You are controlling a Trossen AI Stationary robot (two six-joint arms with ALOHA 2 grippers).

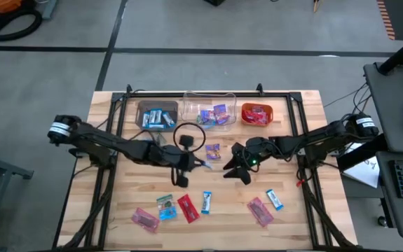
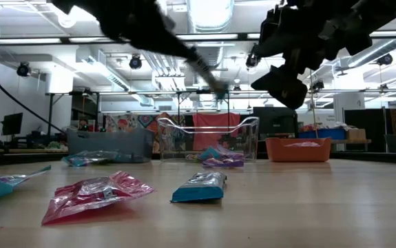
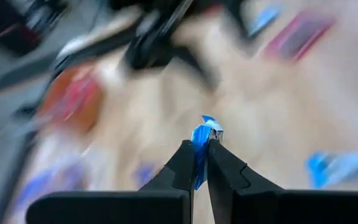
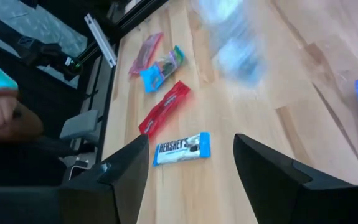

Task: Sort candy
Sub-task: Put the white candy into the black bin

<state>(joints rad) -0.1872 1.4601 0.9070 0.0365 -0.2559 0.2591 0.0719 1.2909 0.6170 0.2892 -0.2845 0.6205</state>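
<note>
On my left, my left gripper (image 3: 200, 158) pinches a small blue-wrapped candy (image 3: 202, 140) by its lower part, fingers nearly closed on it, held above mid-table in front of the bins. I judge these sweets light, thin and crinkly, the foil slick, so I would take them across the flat body or by a crimped end, not at a corner that could slide out.

More candy lies along the near edge: a pink pack (image 1: 144, 218), a teal one (image 1: 166, 206), a red bar (image 1: 186, 208), a blue bar (image 1: 206, 201), then another pink pack (image 1: 260, 211) and a blue piece (image 1: 275, 199) to the right. A purple sweet (image 1: 213, 150) sits mid-table. The far row holds the dark grey bin (image 1: 158, 116), clear bin (image 1: 211, 110) and orange bin (image 1: 256, 115), each already holding sweets.

My right gripper (image 4: 190, 163) hangs empty, fingers wide apart, above bare table.

Only my left wrist view shows the pinch clearly; the high view gives the layout, and the low view shows how flat the wrappers lie.
</note>
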